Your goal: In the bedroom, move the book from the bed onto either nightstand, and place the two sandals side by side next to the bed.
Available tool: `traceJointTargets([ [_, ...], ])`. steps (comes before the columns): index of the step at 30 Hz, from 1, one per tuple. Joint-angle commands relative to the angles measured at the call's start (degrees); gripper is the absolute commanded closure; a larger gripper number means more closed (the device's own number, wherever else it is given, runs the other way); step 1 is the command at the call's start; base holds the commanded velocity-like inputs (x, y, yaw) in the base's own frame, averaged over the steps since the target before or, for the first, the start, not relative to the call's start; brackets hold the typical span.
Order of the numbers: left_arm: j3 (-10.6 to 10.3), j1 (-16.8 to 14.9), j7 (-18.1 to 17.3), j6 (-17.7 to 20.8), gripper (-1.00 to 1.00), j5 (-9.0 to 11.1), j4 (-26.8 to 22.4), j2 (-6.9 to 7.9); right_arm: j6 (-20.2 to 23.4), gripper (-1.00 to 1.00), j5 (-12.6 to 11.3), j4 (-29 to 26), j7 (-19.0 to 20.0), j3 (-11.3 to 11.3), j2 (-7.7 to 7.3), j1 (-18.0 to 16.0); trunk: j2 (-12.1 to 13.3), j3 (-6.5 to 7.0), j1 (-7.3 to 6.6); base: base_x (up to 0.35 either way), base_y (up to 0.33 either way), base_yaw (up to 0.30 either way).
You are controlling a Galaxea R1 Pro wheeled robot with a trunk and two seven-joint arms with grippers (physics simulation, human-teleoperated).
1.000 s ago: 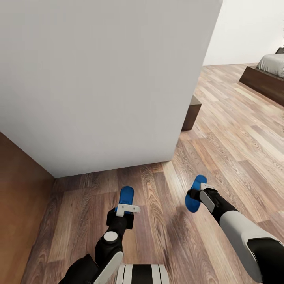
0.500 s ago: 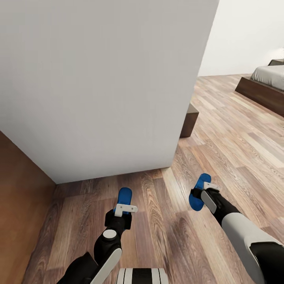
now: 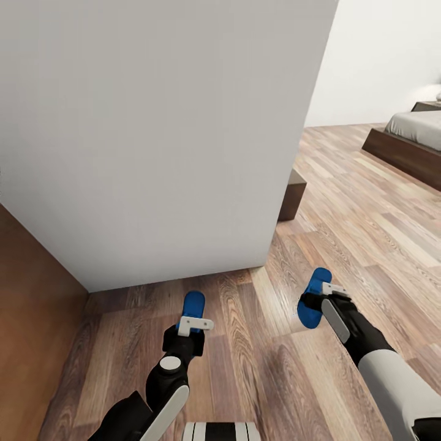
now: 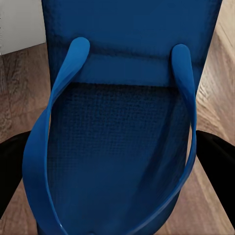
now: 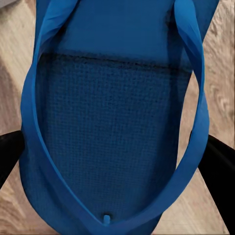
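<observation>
Sandals are both in hand right now. Lower left of centre, the left claw (image 3: pixel 195 323) is clamped on one blue sandal (image 3: pixel 194 304); lower right, the right claw (image 3: pixel 331 293) grips the other sandal (image 3: pixel 313 298). A big white wall (image 3: pixel 159 135) blocks the middle, and the bed (image 3: pixel 407 138) sits way off at the upper right edge. I'd say swing wide around that wall corner, keep both arms tucked, and don't loosen either grip until parked beside the bed frame.

L sandal (image 3: pixel 195 304) blue, in left tool | R sandal (image 3: pixel 311 299) in right tool | bed (image 3: pixel 404 144) far right
</observation>
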Motion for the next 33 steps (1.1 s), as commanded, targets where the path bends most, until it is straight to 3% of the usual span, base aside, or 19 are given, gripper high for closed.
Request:
traceJointTargets([
  [1, -0.16, -0.08, 0.65, 0.09, 1.00, 0.54, -0.08, 0.05, 2.05, 1.00, -1.03, -2.07, -0.18, 0.39, -1.62, 0.29, 0.40, 0.14, -0.23, 0.000, 0.000, 0.000],
  [5, -0.14, -0.09, 0.67, 0.07, 1.00, 0.49, -0.09, 0.05, 3.90, 1.00, -1.06, -7.18, -0.05, 0.36, -3.09, 0.67, 2.00, 0.86, -1.11, 0.000, 0.000, 0.000],
  [9, -0.02, -0.07, 0.73, 0.02, 1.00, 0.38, -0.06, 0.11, 9.27, 1.00, -1.08, -19.79, -0.26, -0.13, -3.88, 2.22, 3.61, 1.57, -1.99, 0.000, 0.000, 0.000],
  [11, 0.00, -0.08, 0.75, 0.03, 1.00, 0.32, -0.08, 0.11, 12.35, 1.00, -1.00, -24.86, -0.36, -1.79, -4.00, 3.68, 4.41, 1.93, -2.43, 0.000, 0.000, 0.000],
  [17, 0.01, -0.08, 0.76, 0.06, 1.00, 0.30, -0.10, 0.13, 13.56, 1.00, -0.72, -27.29, -0.25, -3.51, -4.05, 4.34, 6.82, 3.01, -3.75, 0.000, 0.000, 0.000],
  [33, 0.02, -0.07, 0.94, -0.07, 1.00, 0.16, -0.12, 0.14, 13.94, 1.00, -1.02, -29.14, -0.54, -3.76, -3.47, 4.51, 13.23, 5.88, -7.26, 0.000, 0.000, -0.025],
])
